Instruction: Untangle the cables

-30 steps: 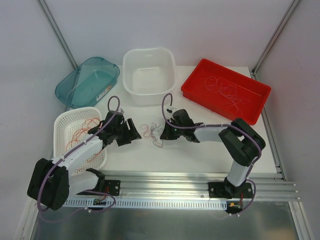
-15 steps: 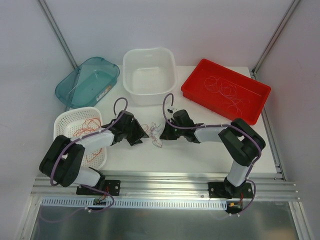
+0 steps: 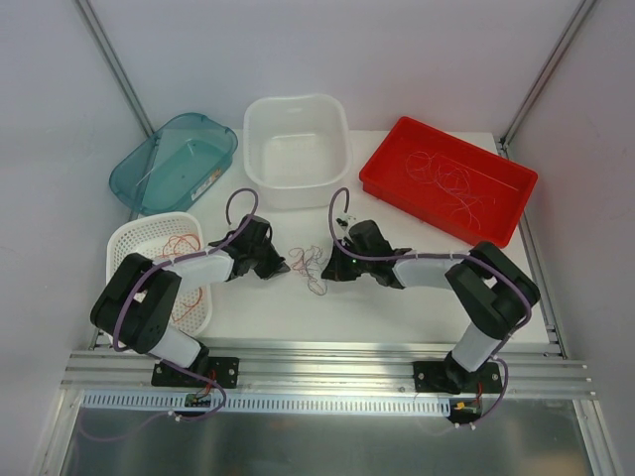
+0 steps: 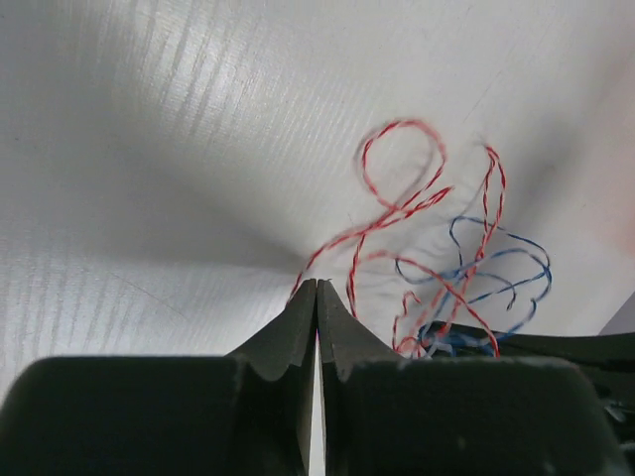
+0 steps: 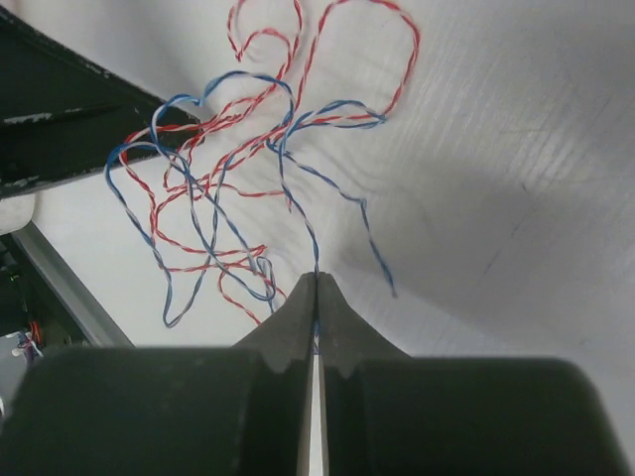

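Holds the left hand shut and empty at a red-and-white twisted wire [image 4: 397, 210], tips pressed flat together and the strands passing behind the fingers on either side of the seam. Grips a blue-and-white twisted wire [image 5: 298, 193] with the right hand [image 5: 316, 280], shut tight on the strand, tips low over the white surface [image 5: 516, 149]. Between the two hands, a small tangle of cables [image 3: 310, 266]: red and blue loops crossing over one another, lying on the surface near its middle, just ahead of the arms. Seen from above, left hand at the tangle's left edge, right hand at its right edge, tips facing each other. Further out, to the left, a white mesh basket [image 3: 117, 253] holding red-orange wires [image 3: 179, 243]. Behind that, a teal bin [image 3: 129, 178]. At the back centre, a white tub [image 3: 298, 183]. At the back right, a red tray [image 3: 392, 164] with thin pale wires [image 3: 446, 183] coiled in it
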`<state>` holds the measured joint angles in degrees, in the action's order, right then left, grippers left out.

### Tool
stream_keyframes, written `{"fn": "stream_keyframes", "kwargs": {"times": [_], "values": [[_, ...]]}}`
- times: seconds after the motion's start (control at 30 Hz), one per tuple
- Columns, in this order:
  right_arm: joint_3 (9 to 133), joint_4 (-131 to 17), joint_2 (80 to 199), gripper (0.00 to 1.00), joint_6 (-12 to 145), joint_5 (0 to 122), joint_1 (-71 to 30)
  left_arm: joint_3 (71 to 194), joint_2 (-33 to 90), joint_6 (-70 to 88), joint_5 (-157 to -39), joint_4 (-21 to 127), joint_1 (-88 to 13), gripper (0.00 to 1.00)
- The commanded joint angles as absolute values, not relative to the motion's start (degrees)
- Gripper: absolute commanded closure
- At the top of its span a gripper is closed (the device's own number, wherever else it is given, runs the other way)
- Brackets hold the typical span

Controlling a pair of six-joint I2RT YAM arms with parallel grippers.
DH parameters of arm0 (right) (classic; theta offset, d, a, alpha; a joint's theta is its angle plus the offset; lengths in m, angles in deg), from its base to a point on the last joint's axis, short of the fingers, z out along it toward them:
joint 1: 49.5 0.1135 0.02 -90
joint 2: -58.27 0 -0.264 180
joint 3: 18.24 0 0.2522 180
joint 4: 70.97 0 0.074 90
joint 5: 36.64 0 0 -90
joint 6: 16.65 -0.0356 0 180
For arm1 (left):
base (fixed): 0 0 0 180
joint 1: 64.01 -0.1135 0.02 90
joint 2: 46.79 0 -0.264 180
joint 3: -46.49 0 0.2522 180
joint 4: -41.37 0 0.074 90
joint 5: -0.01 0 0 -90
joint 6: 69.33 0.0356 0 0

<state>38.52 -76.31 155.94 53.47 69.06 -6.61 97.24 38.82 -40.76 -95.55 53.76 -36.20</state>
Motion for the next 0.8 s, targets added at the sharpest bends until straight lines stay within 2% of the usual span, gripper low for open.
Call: {"fn": "stream_keyframes", "kwargs": {"times": [0.0,0.2,0.3,0.33,0.37,0.47,0.6,0.77], "values": [[37.71,-74.02,150.39,0.99,56.03,68.65,-6.70,98.22,38.91,-39.27,-92.19,52.84,-35.62,1.00],[36.04,-67.69,144.41,0.99,60.25,66.72,-7.14,96.55,36.71,-38.92,-92.27,52.76,-36.50,1.00],[35.42,-67.32,142.65,0.99,60.51,66.28,-7.23,96.11,35.22,-41.37,-94.38,52.58,-36.24,0.78],[35.25,-67.41,142.56,0.99,60.25,66.37,-7.14,96.02,34.26,-41.99,-94.91,52.41,-36.07,0.64],[35.33,-67.50,142.55,0.99,59.99,66.37,-7.14,95.58,33.64,-42.69,-95.44,52.06,-35.72,0.57],[35.16,-68.81,143.34,0.99,58.94,66.72,-7.23,95.40,32.05,-44.80,-96.76,51.00,-34.75,0.42],[34.81,-70.57,144.49,0.99,57.88,66.72,-7.05,95.58,31.87,-47.69,-97.90,49.95,-33.78,0.32],[34.28,-72.85,145.63,0.99,56.21,67.25,-7.05,95.67,35.65,-50.51,-100.00,47.05,-32.64,0.32]]}}
